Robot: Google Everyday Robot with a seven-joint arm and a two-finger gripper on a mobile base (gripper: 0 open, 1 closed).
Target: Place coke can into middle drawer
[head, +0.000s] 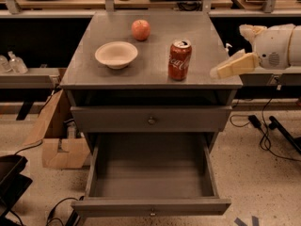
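Note:
The coke can [179,60] stands upright on the grey cabinet top [155,74], right of centre near the front edge. The middle drawer [150,175] is pulled out wide below, and its plain grey inside holds nothing. A shut drawer front with a round knob [151,120] sits above it. My gripper [226,69] hangs at the cabinet top's right front corner, pointing left toward the can, about a hand's width to the can's right and not touching it. The white arm [277,46] reaches in from the right edge.
A cream bowl [116,54] and a red apple [140,29] sit on the cabinet top, left of and behind the can. A cardboard box [56,135] stands on the floor at the left. Cables [268,135] lie on the floor at the right.

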